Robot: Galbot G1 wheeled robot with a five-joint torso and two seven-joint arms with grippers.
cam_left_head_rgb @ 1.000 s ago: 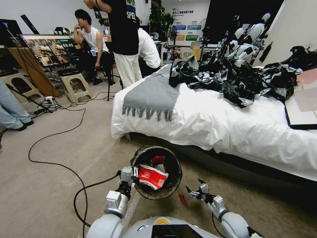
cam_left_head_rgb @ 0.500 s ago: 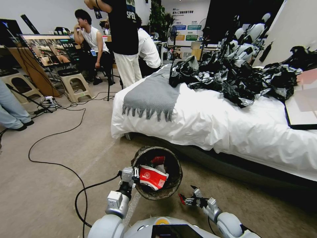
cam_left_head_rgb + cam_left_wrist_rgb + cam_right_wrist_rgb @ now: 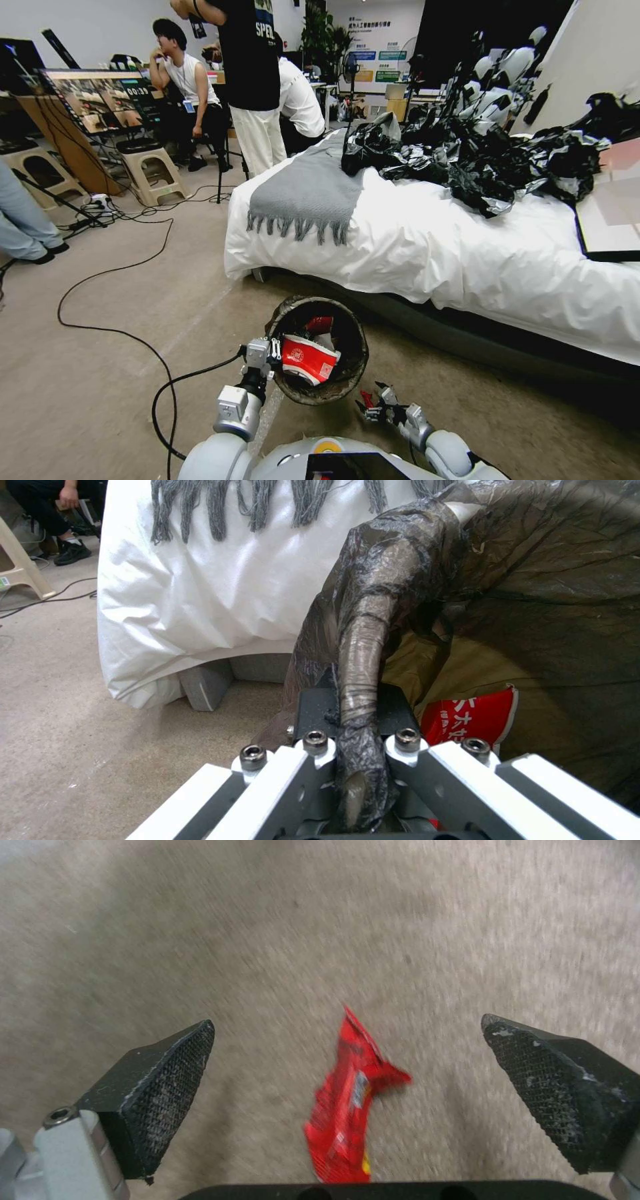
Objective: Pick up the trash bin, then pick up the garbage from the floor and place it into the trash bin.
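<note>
The left gripper (image 3: 265, 349) is clamping the bag-lined rim of the trash bin (image 3: 319, 348) and holding it up beside the bed (image 3: 427, 253), so the pick-up looks done. A red-and-white wrapper (image 3: 305, 359) is already lying inside. The right gripper (image 3: 375, 402) is hanging low with its fingers (image 3: 160, 1085) spread wide around a red wrapper (image 3: 347, 1105) lying on the carpet (image 3: 100, 373), not yet gripped. That piece is left to bin.

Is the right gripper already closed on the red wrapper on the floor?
No. In the right wrist view the right gripper has its fingers wide apart, and the red wrapper lies on the floor between them, untouched.
</note>
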